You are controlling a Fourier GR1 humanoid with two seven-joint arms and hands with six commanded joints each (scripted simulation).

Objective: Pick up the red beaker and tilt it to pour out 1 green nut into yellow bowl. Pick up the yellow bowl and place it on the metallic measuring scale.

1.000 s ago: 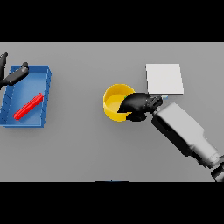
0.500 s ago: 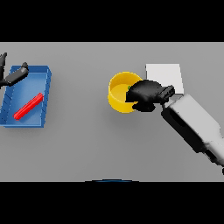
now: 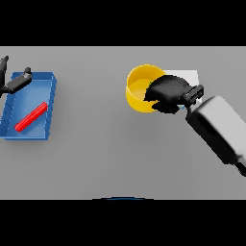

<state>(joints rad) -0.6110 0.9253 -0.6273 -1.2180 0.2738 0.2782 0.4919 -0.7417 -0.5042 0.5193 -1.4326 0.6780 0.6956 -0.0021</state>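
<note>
1. A plain grey table (image 3: 96, 158) is filling the view, with a blue tray (image 3: 48, 103) sitting at its left side and holding a red beaker (image 3: 31, 116) lying flat.
2. The right hand (image 3: 168, 92) is gripping the yellow bowl (image 3: 139, 86) by its right rim, fingers curled over the edge.
3. The scale (image 3: 192, 76) is showing as a pale plate just behind the hand, mostly hidden.
4. The left hand (image 3: 14, 82) is idling at the tray's far-left corner, fingers loosely spread.
5. To land well, the bowl should be staying level and centring over the plate before release.
</note>
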